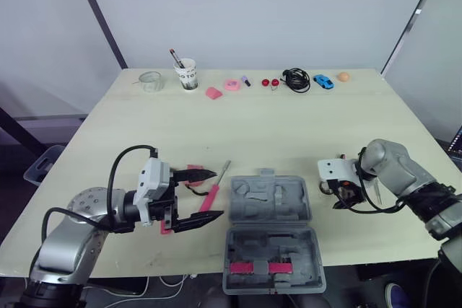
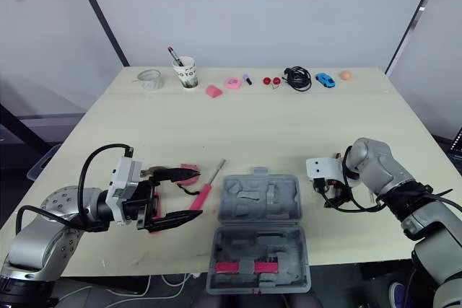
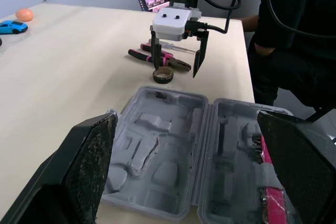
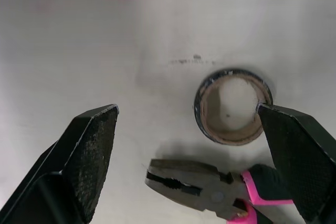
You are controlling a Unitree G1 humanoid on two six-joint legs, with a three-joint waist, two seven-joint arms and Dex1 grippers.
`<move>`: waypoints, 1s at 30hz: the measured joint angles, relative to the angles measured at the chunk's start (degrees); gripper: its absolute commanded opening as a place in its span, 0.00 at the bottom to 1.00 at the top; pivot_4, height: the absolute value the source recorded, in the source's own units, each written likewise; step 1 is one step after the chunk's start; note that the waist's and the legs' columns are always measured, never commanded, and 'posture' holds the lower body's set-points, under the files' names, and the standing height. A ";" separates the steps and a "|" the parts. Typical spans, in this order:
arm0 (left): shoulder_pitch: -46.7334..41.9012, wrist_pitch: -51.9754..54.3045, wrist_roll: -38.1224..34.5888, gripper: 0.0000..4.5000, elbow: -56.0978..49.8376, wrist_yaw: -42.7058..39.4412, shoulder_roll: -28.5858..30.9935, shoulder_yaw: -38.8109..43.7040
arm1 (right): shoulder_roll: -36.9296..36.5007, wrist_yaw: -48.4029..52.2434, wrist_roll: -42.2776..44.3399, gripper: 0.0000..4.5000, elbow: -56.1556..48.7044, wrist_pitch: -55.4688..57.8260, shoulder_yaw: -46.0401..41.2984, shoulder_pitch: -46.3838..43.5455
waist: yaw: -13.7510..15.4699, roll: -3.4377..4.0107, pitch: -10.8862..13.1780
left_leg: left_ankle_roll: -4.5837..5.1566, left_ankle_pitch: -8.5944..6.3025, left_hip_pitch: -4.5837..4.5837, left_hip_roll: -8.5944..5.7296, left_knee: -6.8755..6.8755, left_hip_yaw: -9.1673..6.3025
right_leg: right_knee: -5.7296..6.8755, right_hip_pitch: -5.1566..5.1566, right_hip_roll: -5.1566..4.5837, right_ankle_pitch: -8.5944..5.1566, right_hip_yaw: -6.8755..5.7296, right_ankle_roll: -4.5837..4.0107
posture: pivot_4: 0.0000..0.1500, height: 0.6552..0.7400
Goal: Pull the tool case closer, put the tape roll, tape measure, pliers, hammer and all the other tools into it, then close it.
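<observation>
The right end effector (image 4: 186, 109) hangs spread over the tape roll (image 4: 227, 136), which lies on the counter (image 1: 253, 128) close under one finger, with the pliers (image 4: 210, 190) just beside it. The roll looks light and stiff; probably best to pinch its wall, one finger inside the hole.

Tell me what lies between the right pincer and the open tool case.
The tape roll lies flat between the right pincer and the tool case, close to the pincer; the left wrist view shows it.

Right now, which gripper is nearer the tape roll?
Right. The right gripper hangs open just above the tape roll; the left gripper is across the tool case from it.
</observation>
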 measured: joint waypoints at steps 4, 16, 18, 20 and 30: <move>-0.18 -0.11 -0.02 1.00 0.00 0.10 -0.74 0.00 | 1.45 -0.06 -1.58 0.69 1.98 -0.80 0.06 0.01 | -0.08 0.00 0.00 | 0.00 0.00 0.02 0.00 0.01 0.01 | 0.03 0.00 0.00 0.00 0.02 0.00 | 1.00 1.00; -0.54 -1.42 0.10 1.00 0.57 -1.13 -0.89 -0.59 | 3.61 -0.91 -3.04 0.01 5.66 -4.02 -0.03 -0.56 | -0.04 0.00 0.00 | -0.01 0.01 0.05 -0.01 0.05 0.01 | 0.11 0.02 0.00 0.00 0.03 0.00 | 1.00 1.00; -0.54 -1.68 0.11 1.00 0.83 -1.19 -0.89 -0.60 | 3.30 -0.35 -3.09 0.01 5.59 -3.99 -0.03 -0.54 | -0.05 0.00 0.00 | -0.01 0.01 0.05 -0.01 0.05 0.00 | 0.11 0.02 0.00 0.00 0.02 0.00 | 1.00 1.00; -0.53 -2.14 0.16 1.00 0.88 -1.33 -0.89 -0.60 | 2.45 0.61 -3.28 0.01 5.14 -3.88 -0.03 -0.54 | -0.05 0.01 0.00 | -0.01 0.01 0.04 -0.01 0.05 0.00 | 0.11 0.01 0.00 0.00 0.02 0.00 | 1.00 1.00; 3.79 -2.64 0.15 1.00 0.31 4.71 -4.51 0.71 | 2.18 9.03 -3.82 0.01 -3.61 0.20 -0.13 -6.71 | -0.49 0.07 0.05 | 0.00 0.00 0.32 0.05 0.01 -0.04 | 0.30 0.02 0.04 0.00 0.28 0.00 | 1.00 1.00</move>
